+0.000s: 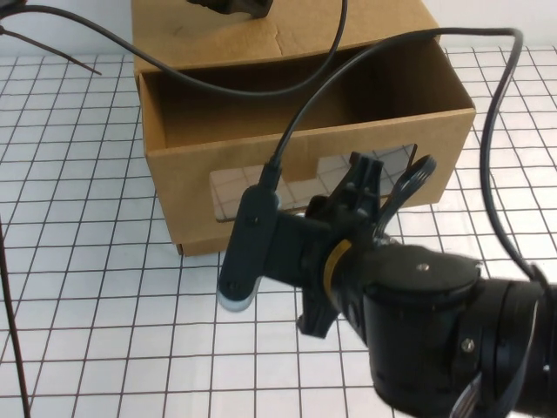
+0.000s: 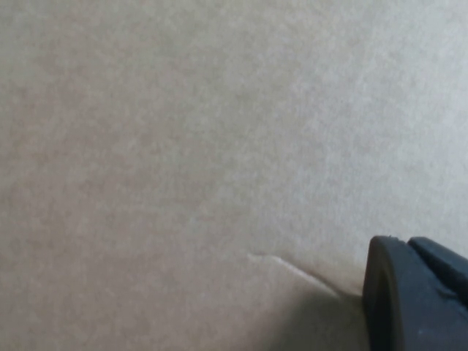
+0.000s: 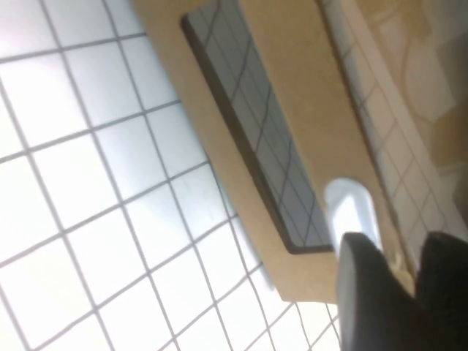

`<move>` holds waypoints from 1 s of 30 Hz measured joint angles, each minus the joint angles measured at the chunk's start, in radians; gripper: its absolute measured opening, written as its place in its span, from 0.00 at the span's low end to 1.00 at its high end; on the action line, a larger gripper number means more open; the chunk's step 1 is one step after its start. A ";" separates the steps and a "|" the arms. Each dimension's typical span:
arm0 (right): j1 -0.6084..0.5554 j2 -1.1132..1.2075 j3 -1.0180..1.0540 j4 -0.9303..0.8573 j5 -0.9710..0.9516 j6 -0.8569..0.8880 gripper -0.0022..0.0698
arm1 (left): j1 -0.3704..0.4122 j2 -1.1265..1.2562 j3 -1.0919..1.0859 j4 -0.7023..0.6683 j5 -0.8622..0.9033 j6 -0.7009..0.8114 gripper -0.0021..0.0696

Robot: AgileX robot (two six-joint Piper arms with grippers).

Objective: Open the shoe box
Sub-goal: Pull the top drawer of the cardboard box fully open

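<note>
Near, the right gripper (image 1: 396,174) hangs just in front of the shoe box (image 1: 191,165), by its window (image 1: 261,187), fingers a little apart, holding nothing. The shoe box sits on the table (image 1: 87,331). I think it is light and stiff but bendy, so hold the lid (image 1: 348,26) by its edge. Far back, the left gripper (image 1: 231,7) is at the raised lid; I cannot tell if it grips.

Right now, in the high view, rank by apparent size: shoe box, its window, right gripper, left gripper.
1. shoe box
2. right gripper, open, by the box front; nearer the camera, so unsure
3. window
4. left gripper, at the lid, mostly cut off: unsure
</note>
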 joint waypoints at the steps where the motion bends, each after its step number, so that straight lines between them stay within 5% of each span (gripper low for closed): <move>1: -0.011 0.000 0.000 0.000 -0.007 -0.003 0.24 | 0.000 0.000 0.000 0.000 0.000 0.000 0.03; 11: -0.035 -0.004 0.103 -0.111 -0.075 -0.059 0.27 | 0.000 0.002 -0.002 0.000 0.000 -0.001 0.03; 21: -0.045 0.001 0.148 -0.340 -0.106 0.104 0.36 | 0.005 0.005 -0.002 -0.033 0.000 -0.009 0.03; 30: -0.049 0.038 0.148 -0.365 -0.125 0.138 0.36 | 0.006 0.006 -0.002 -0.035 -0.002 -0.017 0.03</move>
